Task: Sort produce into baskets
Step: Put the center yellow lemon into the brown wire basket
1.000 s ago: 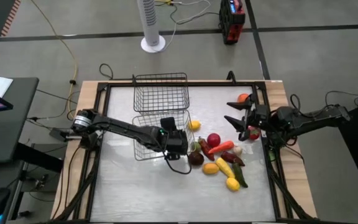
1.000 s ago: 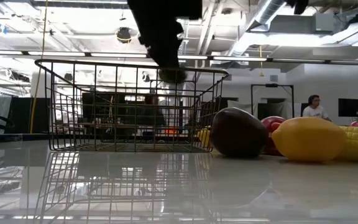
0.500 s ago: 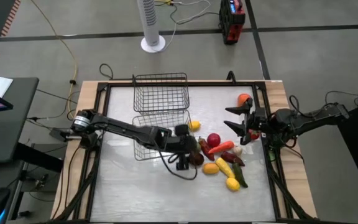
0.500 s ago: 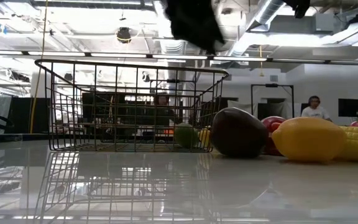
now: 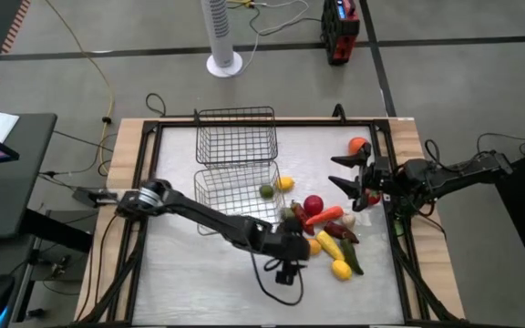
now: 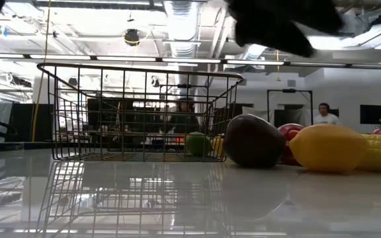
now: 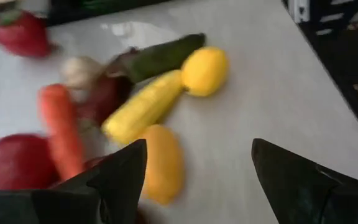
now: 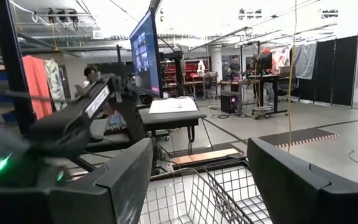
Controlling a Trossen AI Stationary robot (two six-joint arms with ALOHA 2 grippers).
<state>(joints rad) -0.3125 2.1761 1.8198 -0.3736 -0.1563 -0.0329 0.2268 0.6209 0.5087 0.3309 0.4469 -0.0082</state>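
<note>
The left gripper point(image 5: 292, 248) hung with its fingers apart and empty over the pile of produce point(image 5: 328, 230) on the table point(image 5: 190, 282), a yellow lemon point(image 7: 204, 70), corn point(image 7: 143, 107) and a carrot point(image 7: 59, 121) below it. The near basket point(image 5: 235, 193) held a green lime point(image 5: 266, 191) in its corner; the far basket point(image 5: 236, 137) behind it showed nothing inside. The right gripper point(image 5: 343, 173) waited open at the table's right edge, beside an orange point(image 5: 358, 144)
</note>
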